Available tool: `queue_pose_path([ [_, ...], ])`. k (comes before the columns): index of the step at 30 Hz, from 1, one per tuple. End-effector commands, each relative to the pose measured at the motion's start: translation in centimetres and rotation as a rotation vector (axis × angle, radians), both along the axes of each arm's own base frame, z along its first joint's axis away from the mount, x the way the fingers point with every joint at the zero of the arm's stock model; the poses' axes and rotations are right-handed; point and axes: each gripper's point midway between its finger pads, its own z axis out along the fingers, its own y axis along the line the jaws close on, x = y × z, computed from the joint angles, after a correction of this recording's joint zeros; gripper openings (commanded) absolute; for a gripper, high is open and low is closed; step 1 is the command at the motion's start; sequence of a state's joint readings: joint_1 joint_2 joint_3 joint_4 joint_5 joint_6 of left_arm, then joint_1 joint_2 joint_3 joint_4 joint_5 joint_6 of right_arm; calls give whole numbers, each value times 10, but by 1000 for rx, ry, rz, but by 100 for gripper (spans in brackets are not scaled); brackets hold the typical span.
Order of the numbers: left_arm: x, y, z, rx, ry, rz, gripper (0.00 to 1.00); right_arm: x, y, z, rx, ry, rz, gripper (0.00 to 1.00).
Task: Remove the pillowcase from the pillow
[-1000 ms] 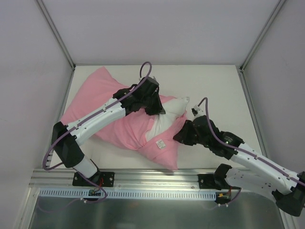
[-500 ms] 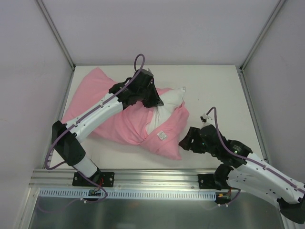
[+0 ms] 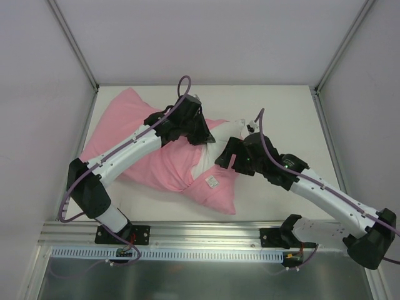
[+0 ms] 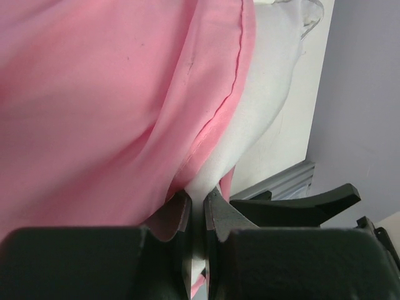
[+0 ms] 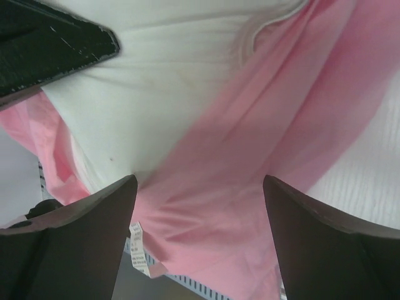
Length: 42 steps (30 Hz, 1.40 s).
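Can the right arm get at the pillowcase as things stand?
Probably yes. The right gripper hangs close over the pillowcase with its jaws wide apart; pink fabric lies directly between them, with nothing in front. The left gripper pinches the pillow off to one side, apparently clear of that path.

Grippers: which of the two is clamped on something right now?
The left gripper: its jaws are pinched shut on the white pillow, right beside the pillowcase hem. The right gripper stands wide open, holding nothing.

Pillowcase [image 3: 119,128], pillow [image 3: 205,161] and left arm [image 3: 131,149] block left-centre table [image 3: 281,106]; far-right stretch bare, passable; walls [image 3: 37,94] hem sides.
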State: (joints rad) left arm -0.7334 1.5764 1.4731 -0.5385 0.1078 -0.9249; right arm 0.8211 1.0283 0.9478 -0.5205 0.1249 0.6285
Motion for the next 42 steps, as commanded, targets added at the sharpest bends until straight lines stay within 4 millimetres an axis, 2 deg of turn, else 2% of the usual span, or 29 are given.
queue_pose_path([
  [1,-6,-5,37,-100,-67,-26,0,8,28,21,105,-13,43,86],
  [2,-6,-4,38,-101,-68,-26,0,9,31,13,93,11,44,84],
  [5,-5,-3,40,-99,-78,-21,0,2,37,-2,89,53,71,66],
  [6,-3,-1,39,-92,-85,-8,0,-2,35,-12,79,65,77,51],
  [8,0,0,37,-88,-82,5,0,-13,30,-19,74,65,91,36],
  [9,3,2,35,-86,-74,14,0,-21,23,-35,50,92,89,20],
  [11,7,3,33,-86,-68,22,0,-32,15,-46,45,112,89,2],
  [12,11,4,32,-84,-68,29,0,-37,10,-42,67,104,83,1],
  [13,15,4,30,-80,-63,35,0,-44,5,-53,55,118,84,1],
  [15,24,5,28,-81,-55,53,0,-53,-5,-53,54,106,76,1],
  [18,33,8,29,-93,-44,72,0,-68,-22,-68,-2,124,70,1],
  [19,39,11,33,-100,-49,85,0,-73,-26,-67,5,116,76,1],
  [21,45,16,35,-105,-53,99,0,-82,-40,-81,-36,142,67,1],
  [22,52,22,39,-111,-57,116,0,-86,-44,-81,-24,136,65,1],
  [25,59,34,45,-126,-66,142,0,-96,-60,-100,-64,166,48,1],
  [29,76,68,50,-156,-52,211,0,-107,-81,-122,-121,198,20,1],
  [31,79,85,54,-165,-62,243,0,-109,-84,-127,-124,205,18,1],
  [35,81,100,68,-187,-86,282,0,-112,-78,-135,-111,230,33,1],
  [38,85,108,78,-194,-113,314,0,-120,-63,-140,-84,260,82,1],
  [42,88,114,81,-198,-121,328,0,-128,-58,-149,-120,259,99,1],
])
